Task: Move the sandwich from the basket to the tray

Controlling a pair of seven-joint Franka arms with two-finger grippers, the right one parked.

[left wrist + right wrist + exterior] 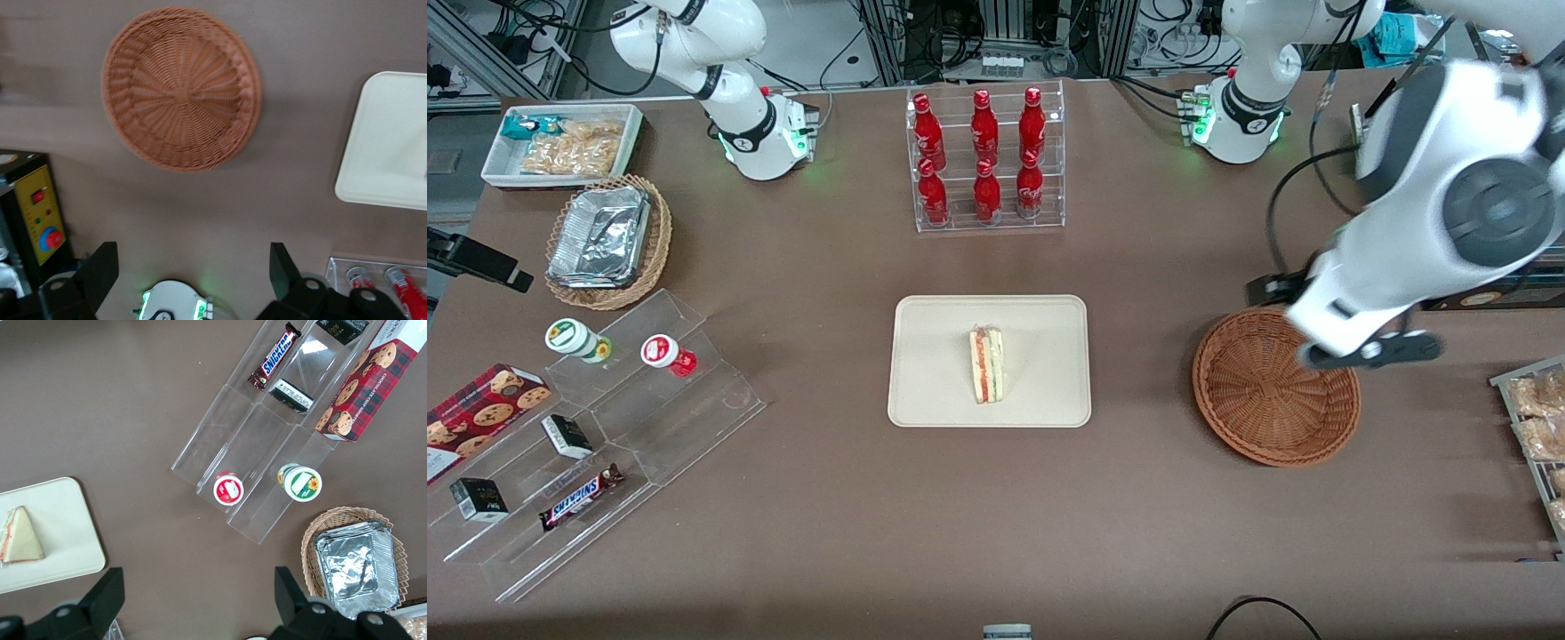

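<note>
**Sandwich set on tray, basket emptied**

Nearest the front camera, toward the parked arm's end of the table, a clear stepped acrylic display (596, 444) is seen, holding a Snickers bar (580, 497), small dark boxes and two lidded cups; a red tartan cookie box (476, 418) lies beside it.

At mid-table, the flat rectangular cream-beige tray (934, 391) carries the small triangular wedge sandwich (987, 364), which is laid on its side near the tray's middle with its red and green filling layers showing. Nothing else is held by the tray. From this placement the transfer is judged essentially complete.

Toward the working arm's end, level with the tray, the round reddish-brown woven wicker basket (1267, 400) is seen to be empty; its bare woven floor is fully exposed in the left wrist view (180, 87). The left arm's gripper (190, 273) is held high above the table, just over the basket's farther rim in the front view, with its two fingers spread wide apart and nothing between them. This raised, open pose is judged to suit a retreat clear of both containers, so that neither is knocked.

Farther off, a lighter tan wicker basket (658, 240) holds stacked foil containers (600, 236), a white rectangular bin (494, 156) holds snack packets, and a clear acrylic rack (987, 160) holds six red bottles in two rows.
</note>
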